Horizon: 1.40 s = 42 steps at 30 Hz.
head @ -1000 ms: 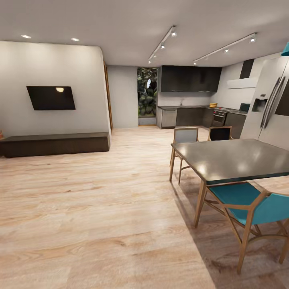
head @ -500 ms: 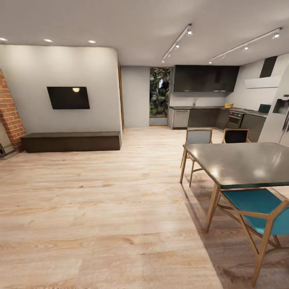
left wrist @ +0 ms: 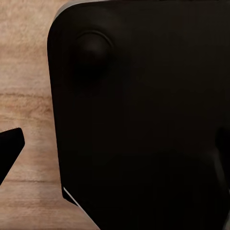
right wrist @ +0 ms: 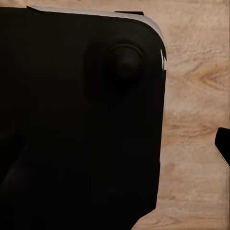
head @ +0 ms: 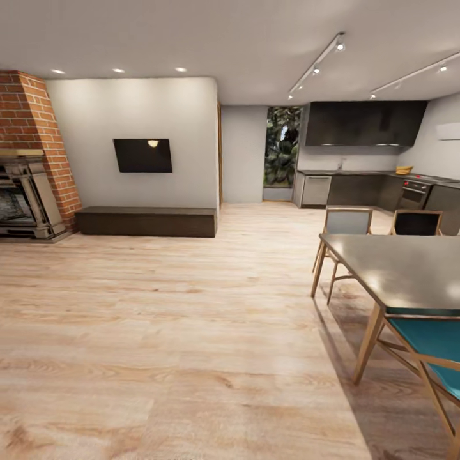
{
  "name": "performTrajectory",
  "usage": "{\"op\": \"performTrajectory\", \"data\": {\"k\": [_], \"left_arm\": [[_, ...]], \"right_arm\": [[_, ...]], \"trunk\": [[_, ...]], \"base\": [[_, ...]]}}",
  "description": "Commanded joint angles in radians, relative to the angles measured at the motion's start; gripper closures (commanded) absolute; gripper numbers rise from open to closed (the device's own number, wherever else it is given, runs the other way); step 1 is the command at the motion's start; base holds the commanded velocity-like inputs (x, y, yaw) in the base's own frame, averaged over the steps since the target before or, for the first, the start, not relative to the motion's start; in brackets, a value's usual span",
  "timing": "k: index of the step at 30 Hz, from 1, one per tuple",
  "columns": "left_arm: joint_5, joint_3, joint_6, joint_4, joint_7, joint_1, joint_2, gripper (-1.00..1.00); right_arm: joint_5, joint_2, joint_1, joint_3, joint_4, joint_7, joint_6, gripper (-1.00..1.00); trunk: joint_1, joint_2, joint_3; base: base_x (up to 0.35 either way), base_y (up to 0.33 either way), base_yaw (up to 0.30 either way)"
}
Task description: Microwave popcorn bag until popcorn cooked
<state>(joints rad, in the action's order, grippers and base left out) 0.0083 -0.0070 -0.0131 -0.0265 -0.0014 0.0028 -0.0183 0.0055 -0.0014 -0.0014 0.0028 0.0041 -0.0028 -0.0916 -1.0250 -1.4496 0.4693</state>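
The kitchen (head: 364, 153) lies far off at the back right, with dark cabinets and a grey countertop (head: 348, 172). A tiny orange-tan shape on that countertop, beside the steel oven (head: 412, 191), looks like the popcorn bag (head: 404, 170). The microwave and the popcorn are out of view. In the left wrist view my left gripper (left wrist: 115, 153) hangs over my dark base, one black fingertip (left wrist: 10, 146) far out at the frame's edge. My right gripper (right wrist: 115, 148) stands the same way, its fingertip (right wrist: 223, 143) at the opposite edge. Both are open and hold nothing.
A grey dining table (head: 409, 268) with wooden chairs, one teal (head: 434, 345), stands at the right. A low dark bench (head: 150, 221) under a wall TV (head: 142, 155) and a brick fireplace (head: 29, 160) are at the left. Wide wooden floor (head: 191, 319) runs ahead.
The whole picture has slid to the right as the camera turned left: the fireplace has come into view, while the fridge and microwave have left at the right.
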Motion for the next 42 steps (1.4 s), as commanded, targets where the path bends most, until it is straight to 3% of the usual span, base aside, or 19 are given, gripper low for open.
{"op": "performTrajectory", "data": {"k": [1, 7, 9, 11, 16, 20, 42], "left_arm": [[0.001, -0.001, -0.002, -0.002, 0.000, 0.000, 0.000, -1.00], [0.005, -0.001, 0.000, -0.002, 0.000, 0.000, 0.001, -1.00], [0.038, -0.002, 0.006, -0.001, 0.000, 0.000, 0.001, -1.00], [0.095, -0.005, 0.012, -0.001, 0.000, 0.000, 0.001, -1.00], [0.131, -0.008, 0.036, 0.000, 0.000, 0.000, 0.002, -1.00], [0.132, -0.007, 0.039, -0.001, 0.006, 0.000, 0.001, -1.00], [0.132, -0.005, 0.029, -0.001, 0.014, 0.000, -0.001, -1.00]], "right_arm": [[0.001, 0.000, 0.000, 0.000, 0.000, 0.000, -0.004, -1.00], [-0.001, -0.001, 0.000, 0.001, 0.000, 0.000, 0.000, -1.00], [-0.002, -0.001, 0.000, 0.001, 0.000, 0.000, 0.005, -1.00], [-0.002, -0.001, 0.000, 0.000, 0.000, 0.000, 0.004, -1.00], [-0.005, -0.002, 0.000, -0.003, 0.000, 0.001, 0.011, -1.00], [-0.003, -0.018, 0.000, 0.001, 0.000, 0.001, 0.009, -1.00], [-0.001, -0.017, 0.000, 0.001, 0.014, 0.000, -0.003, -1.00]], "trunk": [[0.000, 0.000, 0.001], [0.000, 0.000, 0.001], [0.000, 0.000, 0.001], [0.000, 0.000, 0.001], [0.000, 0.000, 0.001], [0.000, 0.000, 0.001], [0.000, 0.000, 0.001]], "base": [[0.000, 0.000, 0.270], [0.040, 0.000, 0.200], [0.264, 0.000, 0.024], [0.308, 0.000, 0.007], [0.325, 0.000, 0.001], [0.328, 0.000, 0.000], [0.328, 0.000, 0.000]]}}
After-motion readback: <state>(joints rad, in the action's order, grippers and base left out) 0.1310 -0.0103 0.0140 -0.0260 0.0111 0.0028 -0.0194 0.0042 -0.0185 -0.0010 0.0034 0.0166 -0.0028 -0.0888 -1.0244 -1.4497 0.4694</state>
